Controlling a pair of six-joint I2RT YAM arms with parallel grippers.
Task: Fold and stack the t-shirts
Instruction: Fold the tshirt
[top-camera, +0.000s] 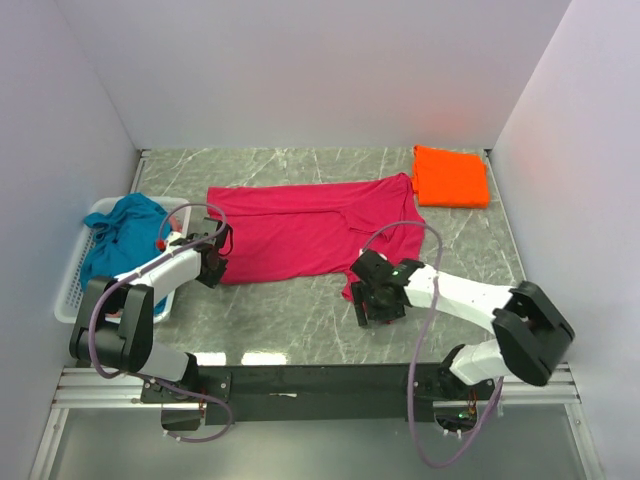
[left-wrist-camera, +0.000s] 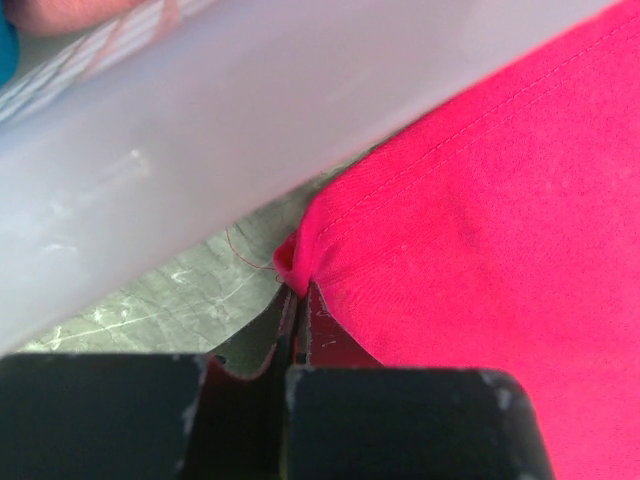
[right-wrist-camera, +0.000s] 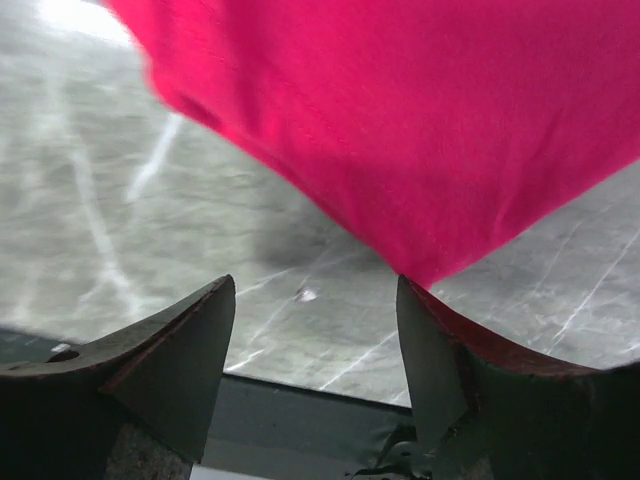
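The magenta-pink t-shirt (top-camera: 300, 230) lies spread across the middle of the table. My left gripper (top-camera: 212, 262) is shut on its near left corner (left-wrist-camera: 292, 262), next to the basket wall. My right gripper (top-camera: 378, 305) is open just in front of the shirt's near right corner (right-wrist-camera: 425, 265); the cloth tip touches the right fingertip (right-wrist-camera: 412, 300) and nothing lies between the jaws. The bright orange t-shirt (top-camera: 450, 176) lies folded at the far right. The teal-blue t-shirt (top-camera: 122, 235) is bunched in the basket.
The white lattice basket (top-camera: 75, 275) stands at the left edge, its wall (left-wrist-camera: 200, 150) close against my left gripper. Grey walls close in the table on three sides. The dark front rail (right-wrist-camera: 300, 415) runs just below my right gripper.
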